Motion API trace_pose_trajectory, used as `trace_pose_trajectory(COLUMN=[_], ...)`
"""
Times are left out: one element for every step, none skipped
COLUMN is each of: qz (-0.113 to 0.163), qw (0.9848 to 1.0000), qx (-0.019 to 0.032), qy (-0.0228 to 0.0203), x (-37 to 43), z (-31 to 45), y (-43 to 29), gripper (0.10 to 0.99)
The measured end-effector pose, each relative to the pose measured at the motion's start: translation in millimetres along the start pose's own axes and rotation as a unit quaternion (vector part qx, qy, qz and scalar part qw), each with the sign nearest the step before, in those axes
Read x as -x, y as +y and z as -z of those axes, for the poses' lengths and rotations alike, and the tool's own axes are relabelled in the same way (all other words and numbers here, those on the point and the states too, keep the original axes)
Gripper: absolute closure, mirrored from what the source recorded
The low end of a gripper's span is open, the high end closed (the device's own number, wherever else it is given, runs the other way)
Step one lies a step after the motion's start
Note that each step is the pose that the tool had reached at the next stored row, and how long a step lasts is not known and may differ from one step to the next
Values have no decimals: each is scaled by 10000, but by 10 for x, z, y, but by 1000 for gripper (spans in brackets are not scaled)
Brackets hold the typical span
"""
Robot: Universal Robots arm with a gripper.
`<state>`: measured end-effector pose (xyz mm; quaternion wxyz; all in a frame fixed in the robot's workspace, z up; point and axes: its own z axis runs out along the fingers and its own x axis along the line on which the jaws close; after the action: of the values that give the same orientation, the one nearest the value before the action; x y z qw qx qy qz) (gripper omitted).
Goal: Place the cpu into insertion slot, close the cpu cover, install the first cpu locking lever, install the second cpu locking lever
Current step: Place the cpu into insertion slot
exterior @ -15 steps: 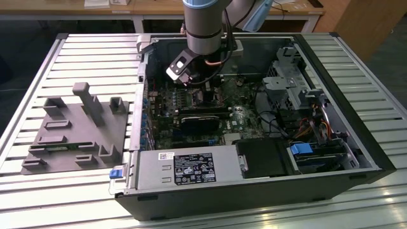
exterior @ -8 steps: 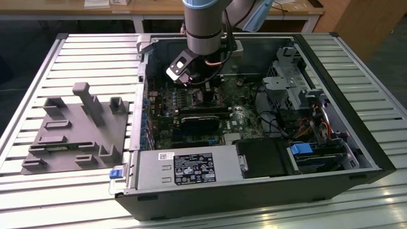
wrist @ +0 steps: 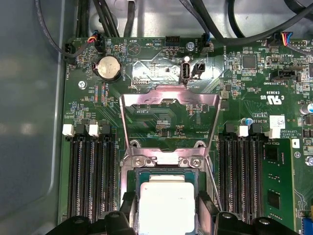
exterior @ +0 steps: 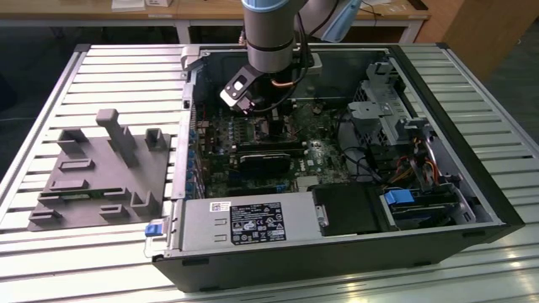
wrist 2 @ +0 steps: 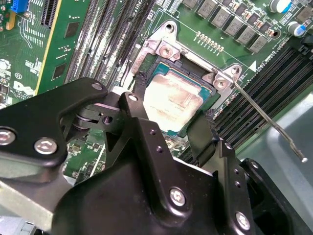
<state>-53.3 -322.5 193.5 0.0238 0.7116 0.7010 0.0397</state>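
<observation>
The cpu (wrist: 166,205) lies flat in the insertion slot (wrist: 164,160), its pale metal top showing in both wrist views (wrist 2: 176,100). My gripper (wrist 2: 171,104) is down over it, with a black finger (wrist 2: 200,129) off each of two opposite edges, open just above the chip. The cpu cover (wrist: 146,98) stands swung up and open behind the socket, the board visible through its window. A thin locking lever (wrist 2: 264,117) sticks out beside the socket, unlatched. In the exterior view the gripper (exterior: 252,110) reaches into the open computer case (exterior: 337,265).
Long black memory slots (wrist: 93,171) flank the socket on both sides. A power supply box (exterior: 244,221) fills the case's near side, and a drive cage (exterior: 396,113) with cables is on the exterior view's right. A grey fixture (exterior: 101,170) sits on the slatted table.
</observation>
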Motion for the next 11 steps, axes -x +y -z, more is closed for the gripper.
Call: trace_pose_trajectory(qz=[0,0,1,1,1,1,1,1,1,1,1], qw=[10000,10000,10000,10000,10000,10000,10000,10000,10000,10000,10000], qx=[0,0,0,0,0,0,0,0,0,0,0], qy=[-1,-1,-5,-9,-11,-12,-12,-13,-13,-14,-14], x=[0,0,0,0,0,0,-1,-1,-1,-1,-2], z=[0,1,4,8,15,24,34,44,55,65,74], y=[0,0,1,1,1,2,3,4,5,6,7], gripper=[475,475,475,475,475,475,475,475,475,475,475])
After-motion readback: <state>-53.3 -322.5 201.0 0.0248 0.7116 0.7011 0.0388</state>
